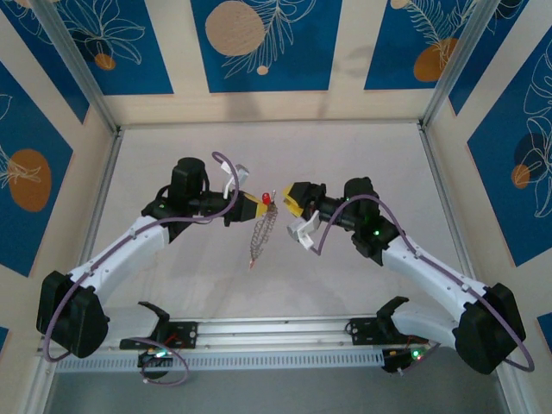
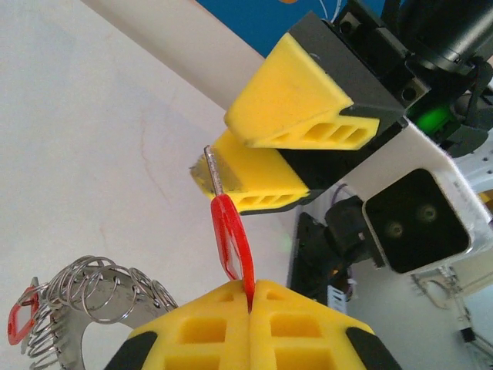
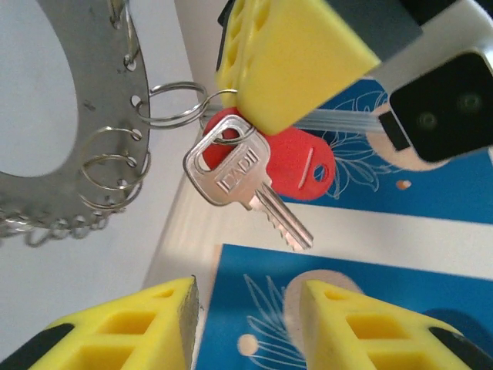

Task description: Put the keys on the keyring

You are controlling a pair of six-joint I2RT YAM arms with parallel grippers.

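Pinching a red oblong plastic key tag (image 2: 231,239) above the flat silver-grey metal keyring (image 3: 108,116), left gripper (image 2: 251,294) pressed together, right gripper (image 3: 246,301) spread near the keyring.

The keyring (image 3: 100,100) runs off the top and left edges of the right wrist view. The red tag (image 2: 231,239) has its lower end buried between the left fingers (image 2: 200,327). The silver key (image 3: 227,173) covers part of the tag, and from above the two are too small to tell apart.
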